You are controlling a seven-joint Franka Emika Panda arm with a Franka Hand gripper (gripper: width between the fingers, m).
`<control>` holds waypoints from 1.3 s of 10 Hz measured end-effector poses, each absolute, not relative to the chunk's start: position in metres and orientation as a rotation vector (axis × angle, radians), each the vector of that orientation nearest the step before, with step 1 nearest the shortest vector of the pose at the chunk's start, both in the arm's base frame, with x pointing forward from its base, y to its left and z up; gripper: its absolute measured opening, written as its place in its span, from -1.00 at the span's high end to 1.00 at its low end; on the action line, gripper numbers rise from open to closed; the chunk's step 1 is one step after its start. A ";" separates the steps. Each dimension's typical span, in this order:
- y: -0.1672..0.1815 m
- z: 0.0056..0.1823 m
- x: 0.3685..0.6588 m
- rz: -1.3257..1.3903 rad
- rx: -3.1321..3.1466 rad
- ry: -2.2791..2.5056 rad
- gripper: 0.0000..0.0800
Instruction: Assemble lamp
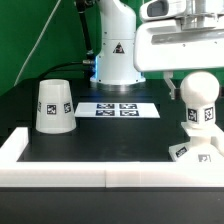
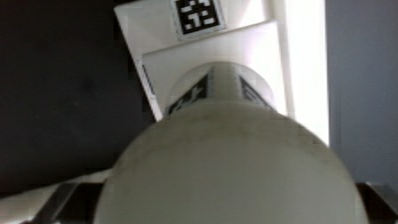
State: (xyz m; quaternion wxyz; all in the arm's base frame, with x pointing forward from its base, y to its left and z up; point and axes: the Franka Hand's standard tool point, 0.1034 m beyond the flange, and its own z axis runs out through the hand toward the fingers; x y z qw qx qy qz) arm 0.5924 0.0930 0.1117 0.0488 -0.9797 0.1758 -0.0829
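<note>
Finding: the claw (image 2: pixel 217 198) stands over the bulb (image 1: pixel 199 103) at the exterior view's right, its two fingers showing as dark slivers against either flank of the bulb's round head in the wrist view. With no gap visible on either side, the claw is judged to be clamped on the bulb.

Governing relation: the bulb's long axis runs upright, round head uppermost at the claw, neck pointing straight down. The base (image 1: pixel 192 151) lies directly beneath the neck, on the worktop (image 1: pixel 100 140) near its right-hand corner. The wrist view confirms the line-up: head, tagged neck and tagged base fall one behind the other along a single axis. Whether the neck is seated in the base or only hangs just above it cannot be told.

Other parts: the shade (image 1: pixel 52 106) stands mouth down, well apart at the exterior view's left, with the marker board (image 1: pixel 118 109) lying between it and the bulb

Judgement: the step in hand is joining bulb to base; the shade is not yet fitted
</note>
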 end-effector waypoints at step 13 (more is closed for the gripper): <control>0.111 0.112 0.591 0.022 -2.199 1.902 -0.44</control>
